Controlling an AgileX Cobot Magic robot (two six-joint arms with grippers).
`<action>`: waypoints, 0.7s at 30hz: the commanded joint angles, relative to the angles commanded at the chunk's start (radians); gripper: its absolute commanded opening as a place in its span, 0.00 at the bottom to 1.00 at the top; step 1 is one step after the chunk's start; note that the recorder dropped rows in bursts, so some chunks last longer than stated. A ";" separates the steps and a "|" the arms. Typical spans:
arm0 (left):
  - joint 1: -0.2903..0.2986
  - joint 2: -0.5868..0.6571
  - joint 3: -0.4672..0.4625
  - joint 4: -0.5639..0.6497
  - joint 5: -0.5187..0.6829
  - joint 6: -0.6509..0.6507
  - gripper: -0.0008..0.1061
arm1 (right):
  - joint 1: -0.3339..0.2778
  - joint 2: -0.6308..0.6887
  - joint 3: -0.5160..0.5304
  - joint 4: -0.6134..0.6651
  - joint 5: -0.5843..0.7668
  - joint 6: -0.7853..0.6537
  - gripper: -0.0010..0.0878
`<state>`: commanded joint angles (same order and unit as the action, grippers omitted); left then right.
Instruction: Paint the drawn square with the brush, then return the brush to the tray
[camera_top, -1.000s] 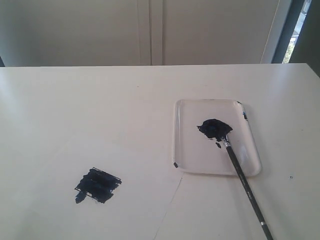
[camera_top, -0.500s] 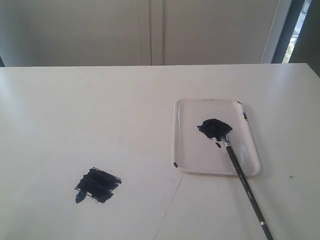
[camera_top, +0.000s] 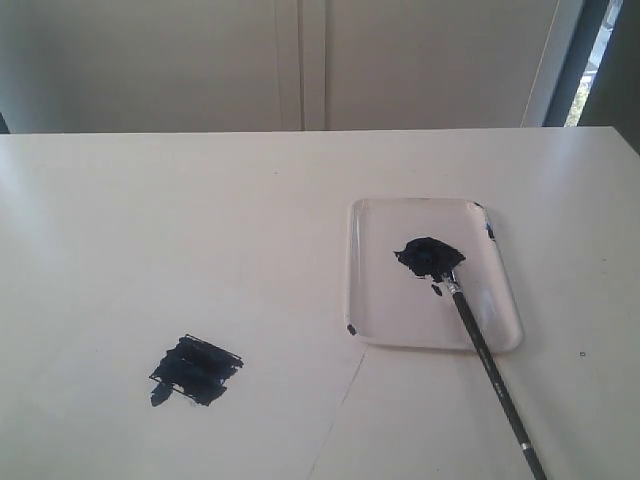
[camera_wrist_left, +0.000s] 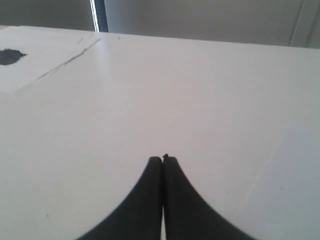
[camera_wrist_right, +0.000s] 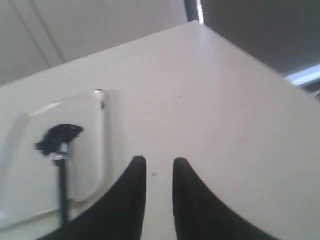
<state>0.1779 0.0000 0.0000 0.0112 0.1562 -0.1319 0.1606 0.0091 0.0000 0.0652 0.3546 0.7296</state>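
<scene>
The left fingers (camera_wrist_left: 150, 187) are clenched tip to tip with nothing between them, high over bare bench. The right fingers (camera_wrist_right: 136, 180) stand slightly parted and released, gripping nothing, well above the bench and away from the tray.

One drawn square (camera_top: 196, 370) lies on the paper, filled in as a ragged blue-black patch with streaky edges. One brush (camera_top: 486, 362), thin and black-handled with a short silver ferrule, rests with its bristles in the single paint blob (camera_top: 428, 255) and its handle crossing the tray's near rim onto the bench. The one tray (camera_top: 372, 300) is clear, shallow plastic, rectangular with rounded corners, glossy, well apart from the square. One white sheet of paper (camera_top: 270, 425) shows a thin edge line. The bench (camera_top: 200, 200) is smooth, matt off-white. Behind it stand pale wall panels (camera_top: 300, 60) and a dark window frame (camera_top: 575, 60).
</scene>
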 joint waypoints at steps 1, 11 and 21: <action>0.000 0.000 0.000 0.000 0.038 0.000 0.01 | 0.000 0.000 0.000 0.106 0.003 0.007 0.22; 0.000 0.000 0.000 0.000 0.038 0.000 0.01 | 0.000 0.000 0.000 -0.374 -0.003 0.007 0.22; 0.000 0.000 0.000 -0.002 0.038 0.000 0.01 | 0.000 0.000 0.000 -0.471 -0.034 0.007 0.22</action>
<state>0.1779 0.0000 0.0000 0.0093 0.1942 -0.1319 0.1606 0.0091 0.0000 -0.4055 0.3205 0.7369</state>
